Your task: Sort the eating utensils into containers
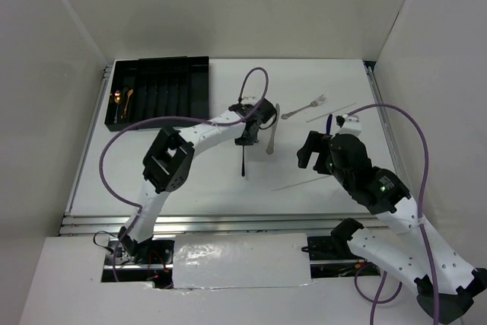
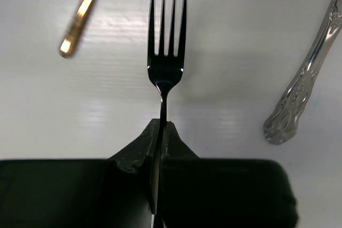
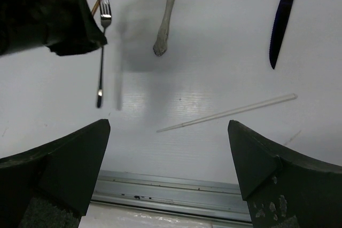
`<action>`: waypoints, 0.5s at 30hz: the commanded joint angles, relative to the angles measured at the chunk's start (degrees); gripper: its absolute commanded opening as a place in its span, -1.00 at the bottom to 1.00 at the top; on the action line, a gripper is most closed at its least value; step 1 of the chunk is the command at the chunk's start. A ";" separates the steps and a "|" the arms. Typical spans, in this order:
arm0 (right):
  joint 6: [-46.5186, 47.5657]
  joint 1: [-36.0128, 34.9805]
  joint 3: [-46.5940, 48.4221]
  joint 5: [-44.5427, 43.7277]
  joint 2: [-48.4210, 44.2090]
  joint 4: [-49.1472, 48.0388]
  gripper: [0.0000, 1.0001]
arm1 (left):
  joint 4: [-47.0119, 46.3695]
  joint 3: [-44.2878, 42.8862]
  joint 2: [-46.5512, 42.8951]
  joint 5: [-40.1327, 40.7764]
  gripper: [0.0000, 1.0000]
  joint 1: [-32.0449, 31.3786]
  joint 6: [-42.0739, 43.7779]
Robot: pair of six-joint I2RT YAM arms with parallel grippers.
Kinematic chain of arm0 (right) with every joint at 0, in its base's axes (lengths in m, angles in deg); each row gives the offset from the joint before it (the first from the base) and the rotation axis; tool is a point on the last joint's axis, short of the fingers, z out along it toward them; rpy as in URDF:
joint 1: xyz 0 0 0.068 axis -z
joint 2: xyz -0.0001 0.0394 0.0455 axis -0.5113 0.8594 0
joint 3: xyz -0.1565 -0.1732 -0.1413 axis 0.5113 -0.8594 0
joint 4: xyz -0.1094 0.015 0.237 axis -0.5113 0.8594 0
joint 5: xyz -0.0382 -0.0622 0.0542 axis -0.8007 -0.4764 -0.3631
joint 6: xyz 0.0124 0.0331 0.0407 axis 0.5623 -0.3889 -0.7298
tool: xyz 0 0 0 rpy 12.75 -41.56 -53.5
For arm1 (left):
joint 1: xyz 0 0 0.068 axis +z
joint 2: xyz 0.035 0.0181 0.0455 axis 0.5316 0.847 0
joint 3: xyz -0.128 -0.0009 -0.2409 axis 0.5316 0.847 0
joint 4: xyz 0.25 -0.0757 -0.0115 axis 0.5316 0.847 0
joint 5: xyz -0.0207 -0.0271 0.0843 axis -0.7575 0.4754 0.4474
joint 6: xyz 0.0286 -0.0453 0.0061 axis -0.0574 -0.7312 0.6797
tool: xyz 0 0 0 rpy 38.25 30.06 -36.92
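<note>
White table [image 1: 319, 81] enclosed by pale walls [image 1: 228, 5]. Left gripper [image 2: 160, 130] pinches a glossy black metal fork [image 2: 166, 73]; right gripper [image 3: 168, 126] gapes wide. An ornate silver utensil [image 2: 305, 78] lies beside the fork.

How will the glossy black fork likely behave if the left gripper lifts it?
Likely stiff: the black fork looks straight and metallic. Its glossy handle may slip or pivot, since the left gripper pinches it near the tines. Flat, so unlikely to roll.

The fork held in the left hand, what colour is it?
The fork is glossy black, clearest in the left wrist view.
</note>
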 commanded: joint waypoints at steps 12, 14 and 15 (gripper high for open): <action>0.13 1.08 1.83 5.37 3.89 -5.83 1.00 | 1.50 -15.63 -5.70 -3.54 -1.00 22.18 33.97; -0.22 1.17 1.47 7.30 4.59 -6.71 1.00 | 2.46 -21.89 -1.29 -3.45 -1.00 24.20 34.67; -0.75 1.08 1.56 7.57 5.38 -6.80 1.00 | 3.25 -27.93 2.91 -3.89 -1.00 25.43 34.85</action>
